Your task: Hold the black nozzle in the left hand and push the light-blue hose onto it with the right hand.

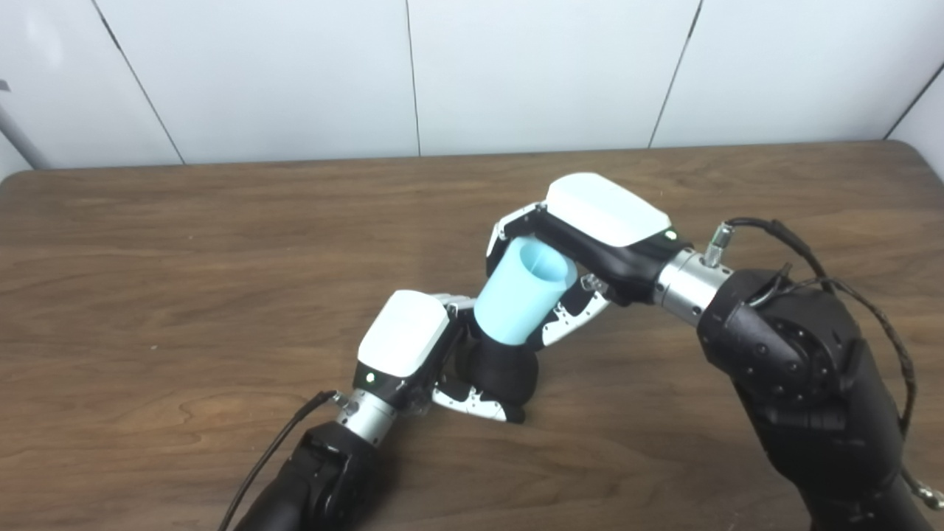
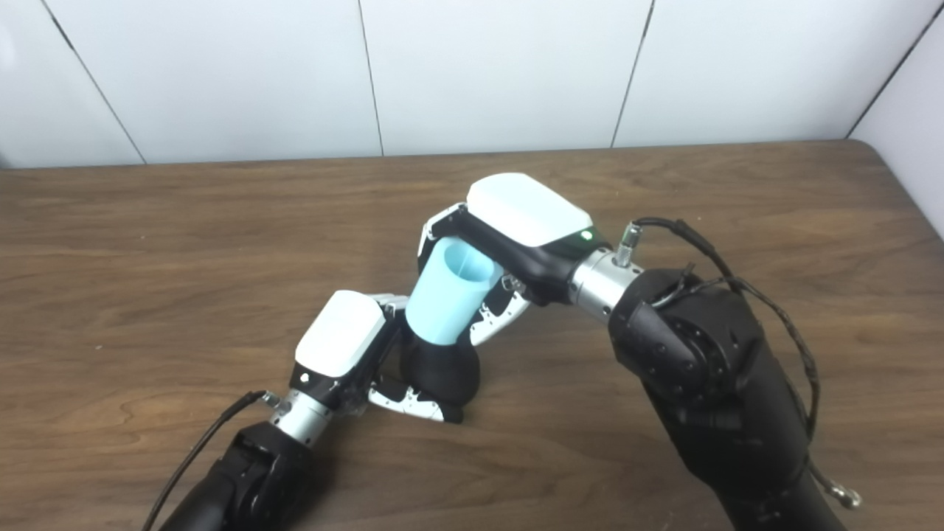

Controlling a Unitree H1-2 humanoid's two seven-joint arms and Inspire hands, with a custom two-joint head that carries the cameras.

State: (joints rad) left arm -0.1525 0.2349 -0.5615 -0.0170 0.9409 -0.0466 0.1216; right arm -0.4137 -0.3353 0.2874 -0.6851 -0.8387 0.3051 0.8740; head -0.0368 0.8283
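Note:
The black nozzle stands on the wooden table near the middle front. My left hand is shut on it from the left, thumb curled round its base. The light-blue hose, a short tapered tube with its open end facing up and right, sits tilted with its lower end over the nozzle's top. My right hand is shut on the hose from above and the right, fingers wrapped round its upper part. In the right eye view the hose meets the nozzle the same way.
A white panelled wall rises behind the table's far edge. The table's right corner is rounded. Cables loop off my right forearm and my left wrist.

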